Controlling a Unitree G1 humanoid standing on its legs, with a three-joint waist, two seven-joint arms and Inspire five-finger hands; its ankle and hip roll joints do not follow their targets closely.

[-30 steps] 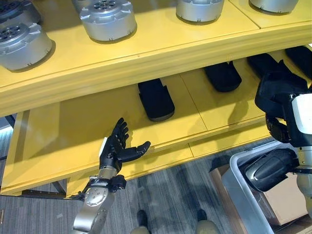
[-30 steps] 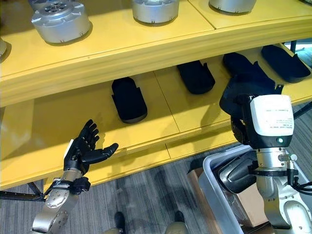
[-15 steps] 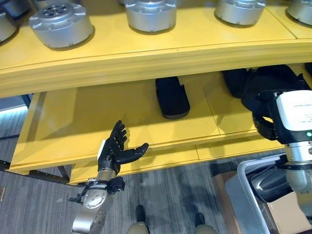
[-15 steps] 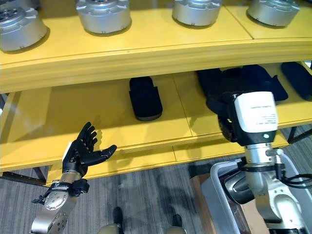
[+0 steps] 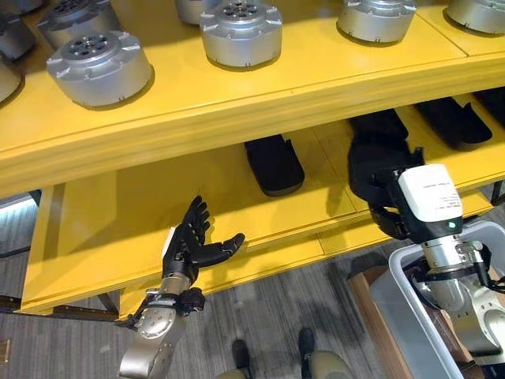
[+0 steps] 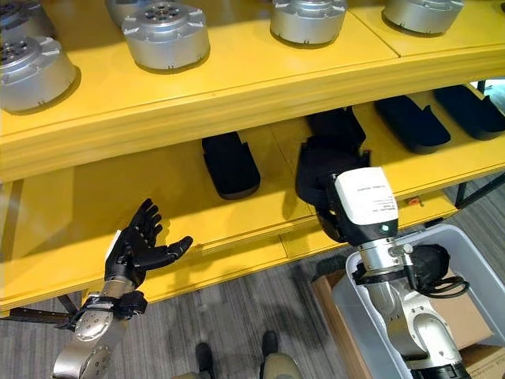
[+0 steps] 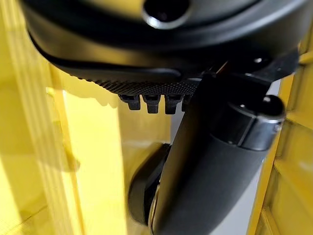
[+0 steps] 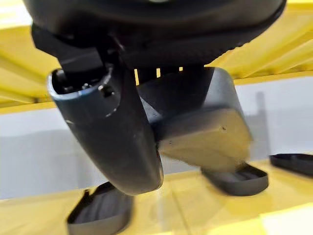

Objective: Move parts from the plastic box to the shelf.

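Right robot hand has carried its clamped black part over the lower shelf.

Round parts sit on the upper shelf, flat parts below, box at right.

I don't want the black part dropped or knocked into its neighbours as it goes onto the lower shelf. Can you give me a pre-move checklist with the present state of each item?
1. Right hand holds a black part: ok, thumb and fingers close round it in the right wrist view.
2. Part is over the lower shelf: ok, it hangs near the front edge.
3. Free spot beneath: cannot tell, the part and hand hide the shelf there.
4. Clearance from the black part on the left: ok, a bare yellow gap lies between.
5. Left hand out of the way: ok, open and well to the left.
6. Plastic box clear of the arm's path: ok, it sits lower right.
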